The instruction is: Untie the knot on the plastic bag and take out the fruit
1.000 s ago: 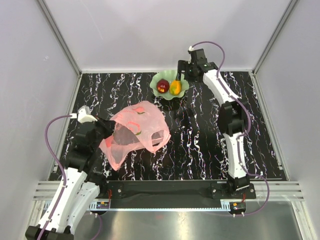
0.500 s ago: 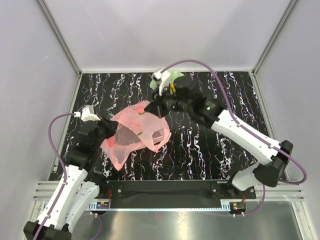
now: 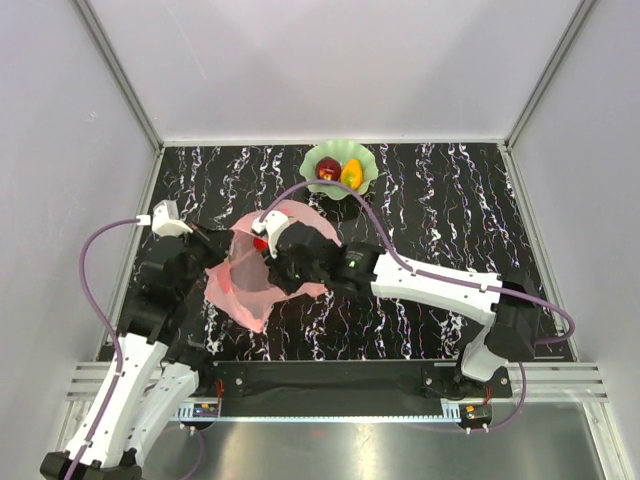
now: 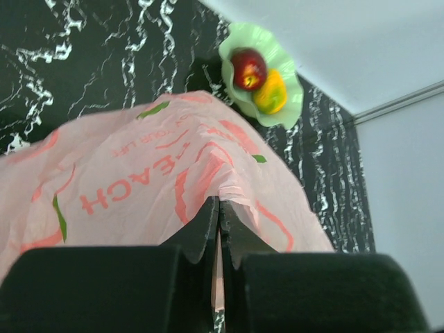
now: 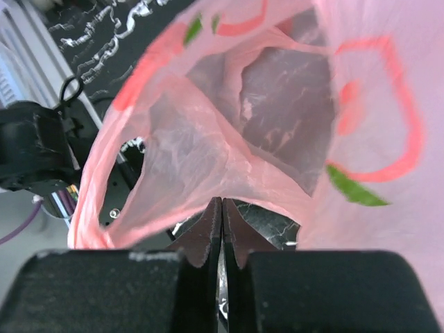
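The pink plastic bag (image 3: 250, 280) lies on the black marbled table, its mouth gaping wide (image 5: 229, 118). My left gripper (image 3: 212, 262) is shut on a fold of the bag's left side (image 4: 219, 201). My right gripper (image 3: 285, 272) reaches in from the right and is shut on the lower rim of the bag's mouth (image 5: 222, 201). Through the mouth only film and table show. Two fruits, a dark red apple (image 3: 327, 170) and a yellow mango (image 3: 351, 175), lie in the green dish (image 3: 340, 150), also seen in the left wrist view as apple (image 4: 248, 68) and mango (image 4: 270, 94).
The green dish (image 4: 288, 118) stands at the table's back edge, behind the bag. The right arm (image 3: 440, 285) stretches low across the middle of the table. White walls close in the back and both sides.
The right arm swung from above the green dish down and left to the bag, and its jaws closed on the mouth's rim. The left gripper kept its hold; the bag shifted slightly.
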Robot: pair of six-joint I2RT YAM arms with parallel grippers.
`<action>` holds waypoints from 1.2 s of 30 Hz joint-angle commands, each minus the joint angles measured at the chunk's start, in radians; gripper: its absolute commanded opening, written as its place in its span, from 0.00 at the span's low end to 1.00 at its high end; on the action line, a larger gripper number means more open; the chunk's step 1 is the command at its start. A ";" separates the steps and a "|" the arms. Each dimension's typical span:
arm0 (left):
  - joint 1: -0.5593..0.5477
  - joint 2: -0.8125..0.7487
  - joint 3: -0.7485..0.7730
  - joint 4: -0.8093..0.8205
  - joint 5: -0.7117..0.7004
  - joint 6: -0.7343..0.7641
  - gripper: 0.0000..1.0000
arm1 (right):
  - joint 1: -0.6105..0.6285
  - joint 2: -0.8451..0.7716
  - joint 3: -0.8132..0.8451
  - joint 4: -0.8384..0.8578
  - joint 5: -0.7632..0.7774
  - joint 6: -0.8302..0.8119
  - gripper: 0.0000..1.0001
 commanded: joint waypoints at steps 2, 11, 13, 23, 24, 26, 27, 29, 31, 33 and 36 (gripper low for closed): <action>-0.003 -0.019 0.072 0.013 0.031 -0.007 0.04 | 0.053 -0.024 -0.034 0.027 0.122 0.025 0.17; -0.003 -0.015 0.055 0.020 0.058 -0.022 0.04 | 0.073 -0.011 -0.108 -0.049 0.501 0.077 0.55; -0.003 -0.025 0.052 -0.023 0.031 -0.002 0.04 | 0.070 -0.024 -0.106 -0.062 0.622 0.101 0.61; -0.003 -0.057 0.029 -0.074 0.132 0.131 0.75 | -0.122 -0.114 -0.167 0.080 0.606 0.010 0.69; -0.004 -0.049 0.038 -0.074 0.145 0.145 0.83 | -0.130 -0.129 -0.181 0.127 0.574 -0.018 0.70; -0.004 -0.032 0.078 -0.071 0.178 0.182 0.89 | -0.137 -0.143 -0.193 0.164 0.499 -0.036 0.72; -0.004 -0.011 0.090 -0.062 0.190 0.192 0.91 | -0.137 -0.149 -0.193 0.187 0.486 -0.052 0.72; -0.007 0.014 0.144 -0.041 0.236 0.237 0.97 | -0.147 -0.154 -0.193 0.204 0.457 -0.057 0.76; -0.012 0.079 0.191 -0.040 0.242 0.269 0.99 | -0.151 -0.174 -0.198 0.212 0.464 -0.041 0.76; -0.027 0.135 0.271 -0.062 0.247 0.317 0.99 | -0.153 -0.224 -0.210 0.186 0.555 0.018 0.81; -0.114 0.237 0.372 -0.073 0.224 0.384 0.99 | -0.154 -0.332 -0.244 0.110 0.719 0.110 0.93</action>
